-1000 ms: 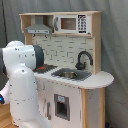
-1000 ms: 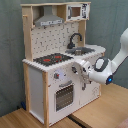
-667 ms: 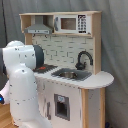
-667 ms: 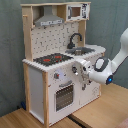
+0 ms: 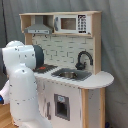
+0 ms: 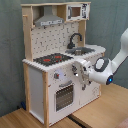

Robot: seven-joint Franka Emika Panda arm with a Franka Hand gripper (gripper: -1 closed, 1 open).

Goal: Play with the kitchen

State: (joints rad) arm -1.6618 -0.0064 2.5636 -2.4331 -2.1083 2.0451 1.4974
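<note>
One white arm point(image 6: 117, 57) reaches in from the second exterior view's right, its forearm slanting down from the right edge to a rounded wrist joint, and from there the hand turns toward the front of the kitchen point(image 6: 55, 60). The gripper point(image 6: 80, 75) sits just below the counter edge, right against the white front panel, near the knobs point(image 6: 56, 76) and above the oven window point(image 6: 64, 96); whether its fingers are spread or closed, or have hold of anything, cannot be told from either view. In the first exterior view the arm's bulky white links point(image 5: 21, 82) fill the lower left and hide the kitchen's left front, so the hand itself is out of sight there. The kitchen stands on a wooden floor point(image 6: 100, 110) before a grey curtain point(image 5: 114, 45). On its counter lie the black hob with red rings point(image 6: 52, 59) and, farther along, the sink point(image 5: 71, 74) with the curved black faucet point(image 5: 83, 58) behind it. A grey hood point(image 5: 38, 29) hangs above the hob, beside a small microwave point(image 5: 71, 23) set in the top shelf.
</note>
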